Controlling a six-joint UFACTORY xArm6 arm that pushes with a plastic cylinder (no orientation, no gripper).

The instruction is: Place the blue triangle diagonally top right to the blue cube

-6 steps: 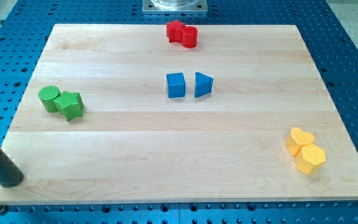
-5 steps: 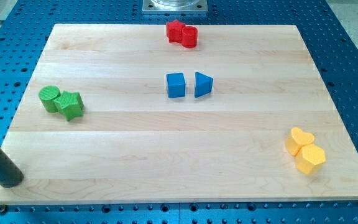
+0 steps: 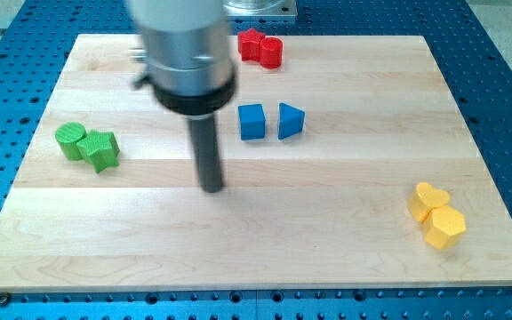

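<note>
The blue cube [image 3: 252, 122] sits near the middle of the wooden board [image 3: 345, 222], slightly toward the view's top. The blue triangle [image 3: 291, 120] lies just to its right, level with it, with a small gap between them. My tip [image 3: 212, 188] rests on the board below and to the left of the blue cube, apart from both blue blocks. The rod rises to the arm's grey body at the view's top.
A red star [image 3: 251, 44] and red cylinder [image 3: 270, 52] touch at the top edge. A green cylinder [image 3: 71, 139] and green block [image 3: 101, 149] sit at the left. A yellow heart [image 3: 429, 199] and yellow hexagon [image 3: 444, 227] lie at the lower right.
My tip has moved from the board's lower left corner up and right to just below-left of the blue cube. No block has moved.
</note>
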